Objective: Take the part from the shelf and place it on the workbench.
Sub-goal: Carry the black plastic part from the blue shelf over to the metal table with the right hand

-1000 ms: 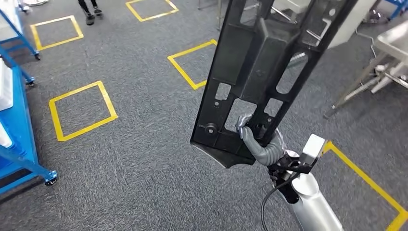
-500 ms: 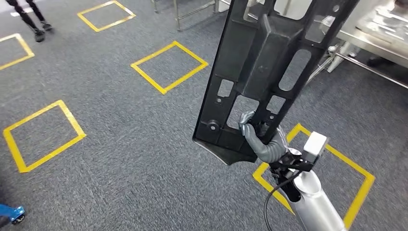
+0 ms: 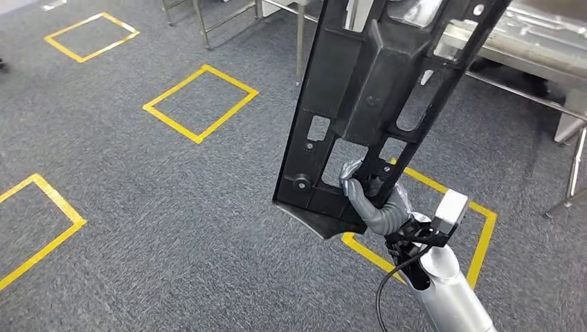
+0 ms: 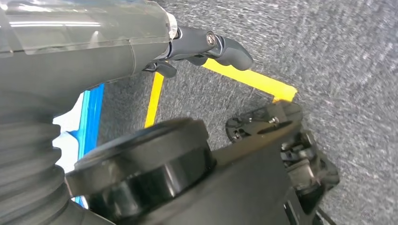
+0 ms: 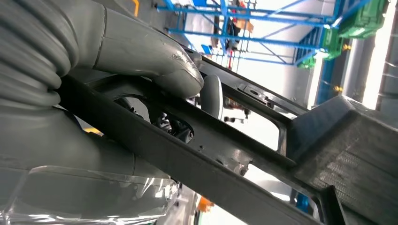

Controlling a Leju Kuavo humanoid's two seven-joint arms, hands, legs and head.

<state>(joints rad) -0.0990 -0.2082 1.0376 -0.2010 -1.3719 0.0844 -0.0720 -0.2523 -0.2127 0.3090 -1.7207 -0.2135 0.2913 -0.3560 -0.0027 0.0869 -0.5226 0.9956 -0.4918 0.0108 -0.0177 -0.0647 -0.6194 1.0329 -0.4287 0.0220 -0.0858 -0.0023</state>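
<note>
Black part (image 3: 387, 90) upright in our right hand (image 3: 374, 200), gripped low; top-heavy, could tip. Left hand (image 4: 206, 47) state unclear.

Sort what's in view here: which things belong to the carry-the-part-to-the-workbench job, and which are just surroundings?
Part of the job:
- black plastic part, held upright
- right robot hand, gripping the part near its lower end
- steel workbench, ahead at the far right

Just surroundings:
- yellow tape squares on the floor
- grey carpet
- left robot hand, holding nothing
</note>
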